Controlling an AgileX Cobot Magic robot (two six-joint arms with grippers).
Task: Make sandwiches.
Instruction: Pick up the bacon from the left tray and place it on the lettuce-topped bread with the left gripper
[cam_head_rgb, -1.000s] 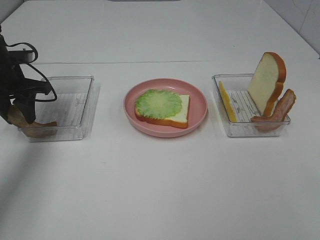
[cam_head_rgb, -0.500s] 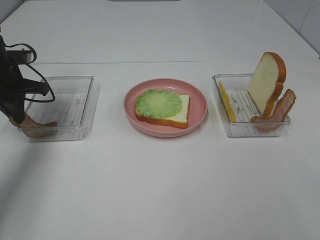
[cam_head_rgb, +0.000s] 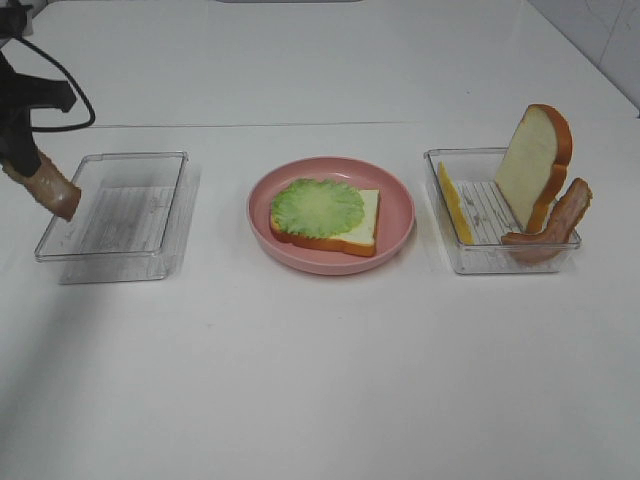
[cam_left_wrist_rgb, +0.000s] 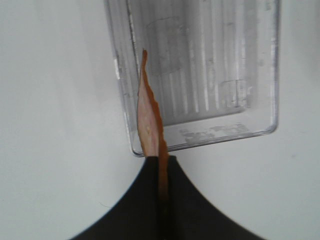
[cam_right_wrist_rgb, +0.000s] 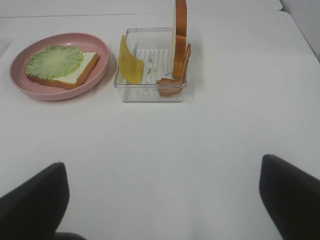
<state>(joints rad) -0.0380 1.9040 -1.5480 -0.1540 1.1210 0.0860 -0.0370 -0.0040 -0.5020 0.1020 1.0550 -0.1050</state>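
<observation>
A pink plate (cam_head_rgb: 398, 205) in the middle holds one bread slice (cam_head_rgb: 364, 215) with a ruffled green lettuce leaf (cam_head_rgb: 317, 207) lying on it. My left gripper (cam_head_rgb: 22, 158) hovers above the far-left edge of the left clear tray (cam_head_rgb: 120, 215), shut on a brown bacon strip (cam_head_rgb: 55, 190) that hangs below it. The left wrist view shows the bacon strip (cam_left_wrist_rgb: 149, 120) edge-on, pinched in my left gripper (cam_left_wrist_rgb: 161, 172) above the tray (cam_left_wrist_rgb: 200, 75). My right gripper (cam_right_wrist_rgb: 161, 165) stands open over bare table, well short of the right tray (cam_right_wrist_rgb: 150, 94).
The right tray (cam_head_rgb: 500, 255) holds a yellow cheese square (cam_head_rgb: 455, 205) leaning on its left wall, an upright bread slice (cam_head_rgb: 537, 160) and another bacon strip (cam_head_rgb: 552, 225). The left tray has nothing lying in it.
My left gripper shut on the bacon strip in the left tray and lifted it up and out, toward the tray's far-left side. The right side has not moved.
</observation>
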